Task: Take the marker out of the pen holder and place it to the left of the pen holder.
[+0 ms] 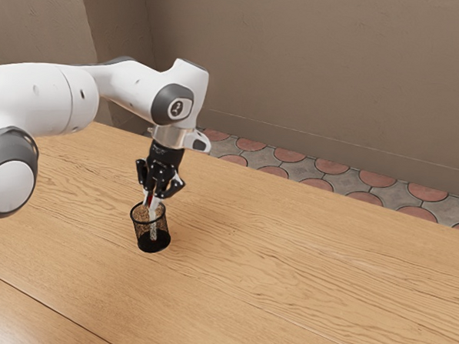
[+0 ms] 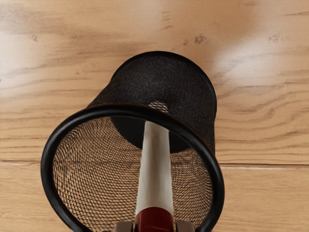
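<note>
At the mouth of the pen holder, my gripper (image 1: 151,201) points down, with its fingertips on the marker's upper end. The marker (image 1: 153,228) is white with a red end and stands inside the black mesh pen holder (image 1: 142,236), its lower part seen through the mesh. In the wrist view, the gripper (image 2: 154,226) has one fingertip against each side of the red end of the marker (image 2: 155,169). The white shaft runs down into the pen holder (image 2: 47,169), and its lower tip is behind the mesh and rim.
The pen holder stands upright on a wooden table (image 1: 286,260). A seam crosses the tabletop toward the exterior view's lower left. Beyond the table's far edge are a tiled floor (image 1: 333,185) and a brown wall (image 1: 319,76).
</note>
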`<action>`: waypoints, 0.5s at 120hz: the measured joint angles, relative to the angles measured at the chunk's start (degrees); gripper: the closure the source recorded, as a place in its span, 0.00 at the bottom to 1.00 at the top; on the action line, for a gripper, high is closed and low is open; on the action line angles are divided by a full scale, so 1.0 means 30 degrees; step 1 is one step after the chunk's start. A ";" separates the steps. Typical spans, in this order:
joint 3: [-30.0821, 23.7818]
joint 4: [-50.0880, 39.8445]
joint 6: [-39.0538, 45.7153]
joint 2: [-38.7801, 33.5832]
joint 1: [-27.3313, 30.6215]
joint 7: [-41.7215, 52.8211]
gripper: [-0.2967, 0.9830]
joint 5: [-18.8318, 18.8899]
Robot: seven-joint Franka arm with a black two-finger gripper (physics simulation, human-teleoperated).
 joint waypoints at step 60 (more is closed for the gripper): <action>-0.0176 -0.1734 -0.1981 -0.5566 -0.0922 0.0060 0.83 0.0226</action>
